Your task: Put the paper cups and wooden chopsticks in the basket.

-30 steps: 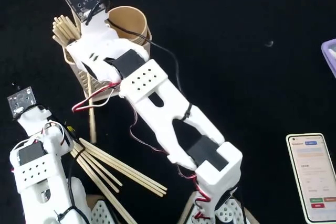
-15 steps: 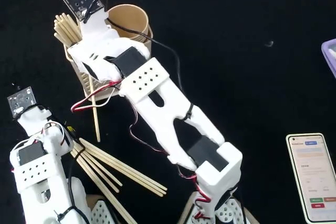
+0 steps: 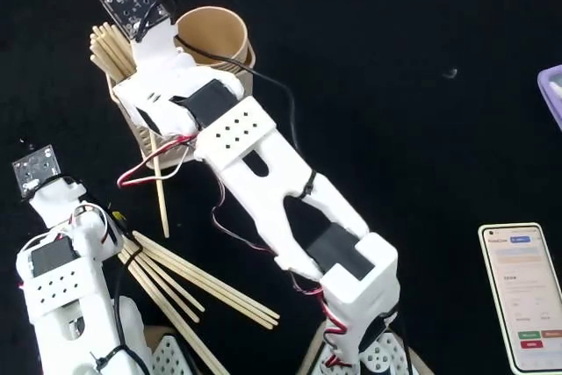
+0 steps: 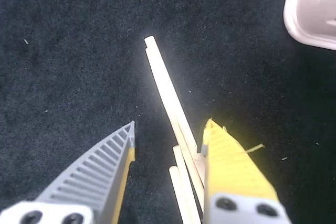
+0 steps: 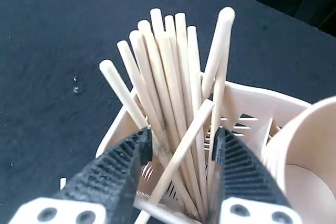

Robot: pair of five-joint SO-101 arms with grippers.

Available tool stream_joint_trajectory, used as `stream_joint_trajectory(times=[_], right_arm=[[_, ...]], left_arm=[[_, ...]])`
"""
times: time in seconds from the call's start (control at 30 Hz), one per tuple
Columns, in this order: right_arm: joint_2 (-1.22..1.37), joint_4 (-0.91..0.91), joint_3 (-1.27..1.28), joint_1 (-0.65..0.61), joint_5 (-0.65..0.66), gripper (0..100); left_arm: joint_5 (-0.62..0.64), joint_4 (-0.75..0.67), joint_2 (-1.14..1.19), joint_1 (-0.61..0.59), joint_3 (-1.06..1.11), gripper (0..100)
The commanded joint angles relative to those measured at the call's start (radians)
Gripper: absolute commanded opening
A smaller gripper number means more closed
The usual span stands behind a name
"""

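While I am watching from the high view, the right arm is stretching across the black table (image 3: pixel 421 129) to the basket (image 3: pixel 140 140) at the far left. From its wrist camera the right gripper (image 5: pixel 181 145) is hanging just over the basket's rim. Its jaws are standing apart on either side of the standing chopsticks (image 5: pixel 168 77), a bundle leaning upright in the basket with the tips fanning out above the rim. One stick is crossing the bundle at a slant between the two jaws. I am not seeing the jaws pinching any stick.

A paper cup (image 3: pixel 211 32) is sitting upright in the same basket, beside the bundle, mouth up.

Near the left arm's base, the loose chopsticks (image 3: pixel 198 285) are lying flat on the table in a rough sheaf. The left gripper (image 4: pixel 168 137) is sitting low over one end of them, jaws apart. The sticks are running between the jaws and pressing against the yellow finger (image 4: pixel 231 171).

The slanting chopstick (image 3: pixel 160 195) between the right jaws is leaning out over the basket's near rim.

A phone (image 3: pixel 522 296) is resting face up, well away on the right.
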Motion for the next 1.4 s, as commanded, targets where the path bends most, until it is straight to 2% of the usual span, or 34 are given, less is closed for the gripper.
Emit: stream_joint_trajectory(times=[0.0,0.07,0.27,0.73,0.97,1.37], right_arm=[[-0.01,-0.002,-0.03,0.04,0.008,21.1],[-0.01,-0.002,-0.038,0.038,0.008,18.8],[-0.007,-0.002,-0.085,0.043,0.009,1.0],[-0.005,0.006,-0.125,0.034,0.009,1.5],[-0.002,0.008,-0.119,0.009,0.008,14.9],[-0.019,0.072,-0.137,0.011,0.008,14.9]], left_arm=[[0.003,0.005,-0.011,0.005,-0.041,22],[0.003,0.005,-0.011,0.005,-0.041,22],[0.003,0.005,-0.011,0.004,-0.041,22],[0.003,0.005,-0.011,0.004,-0.041,22],[0.003,0.005,-0.011,0.004,-0.041,22],[0.003,0.005,-0.011,0.004,-0.041,22]])
